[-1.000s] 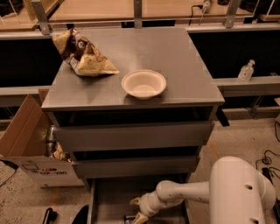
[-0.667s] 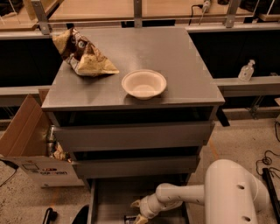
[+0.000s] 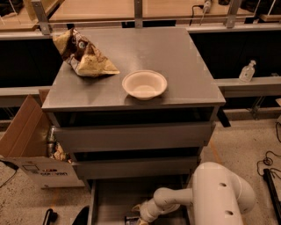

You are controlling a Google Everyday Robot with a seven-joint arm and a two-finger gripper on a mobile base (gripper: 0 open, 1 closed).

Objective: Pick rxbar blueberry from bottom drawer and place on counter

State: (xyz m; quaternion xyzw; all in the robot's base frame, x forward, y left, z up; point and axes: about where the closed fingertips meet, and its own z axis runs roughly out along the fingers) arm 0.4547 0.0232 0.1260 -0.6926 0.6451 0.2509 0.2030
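Note:
The bottom drawer (image 3: pixel 115 197) is pulled open at the base of the grey cabinet. My gripper (image 3: pixel 140 216) reaches down into it at the lower edge of the view, on the end of my white arm (image 3: pixel 175 198). A small dark object (image 3: pixel 131 218), possibly the rxbar blueberry, lies right by the gripper. It is cut off by the frame edge, so I cannot tell whether it is held. The counter (image 3: pixel 180 61) is the dark grey cabinet top above.
A white bowl (image 3: pixel 144 84) and a tan-and-brown chip bag (image 3: pixel 83 55) sit on the counter. The two upper drawers (image 3: pixel 131 137) are nearly shut. An open cardboard box (image 3: pixel 26 145) stands at the left, a clear bottle (image 3: pixel 247 71) at the right, and a wooden tabletop (image 3: pixel 101 9) behind.
My arm's white body has shifted slightly left. The gripper has moved further down into the bottom drawer.

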